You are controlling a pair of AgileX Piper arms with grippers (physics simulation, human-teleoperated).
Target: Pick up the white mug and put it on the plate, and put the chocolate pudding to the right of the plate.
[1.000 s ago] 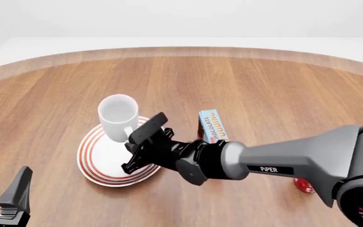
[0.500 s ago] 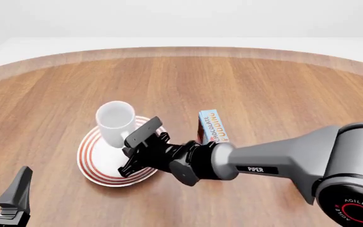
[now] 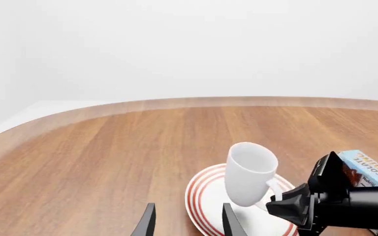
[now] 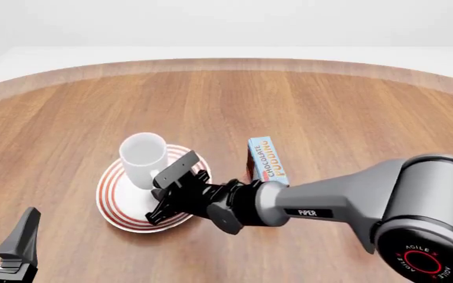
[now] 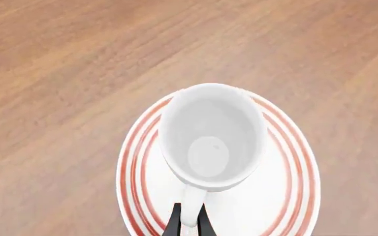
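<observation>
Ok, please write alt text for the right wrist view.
A white mug, seen from above, sits over a red-ringed plate on a wooden table. The right gripper pinches the mug's handle between two dark fingers.

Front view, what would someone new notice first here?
The right gripper pinches the handle of the white mug, holding it over the red-ringed plate at the table's near left. Just right of the plate stands the chocolate pudding box.
</observation>
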